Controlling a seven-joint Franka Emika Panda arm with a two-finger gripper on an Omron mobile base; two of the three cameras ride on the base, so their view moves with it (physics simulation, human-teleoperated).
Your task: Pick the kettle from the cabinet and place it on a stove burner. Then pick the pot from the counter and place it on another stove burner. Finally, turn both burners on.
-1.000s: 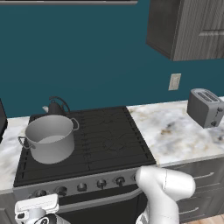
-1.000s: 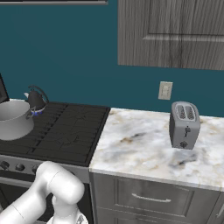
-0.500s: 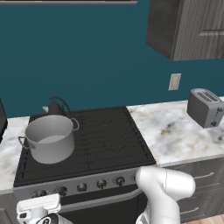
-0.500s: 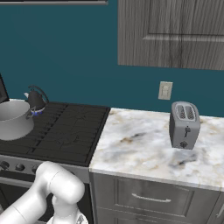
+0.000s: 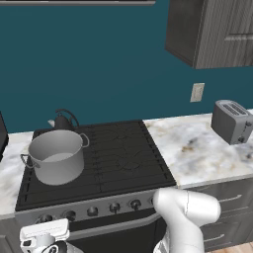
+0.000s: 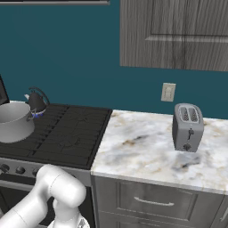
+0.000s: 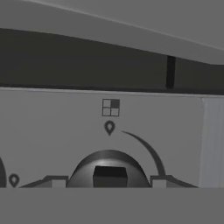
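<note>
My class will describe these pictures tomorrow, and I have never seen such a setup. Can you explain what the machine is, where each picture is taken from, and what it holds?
This is a computer-rendered kitchen. The white robot arm rides on a driving base. Two pictures come from cameras on that base, behind the arm, left and right. The third looks along the gripper itself. On the black stove stand a grey pot and, behind it, a small dark kettle. A toaster stands on the marble counter. The gripper's fingers flank a stove knob and are wide open.
</note>
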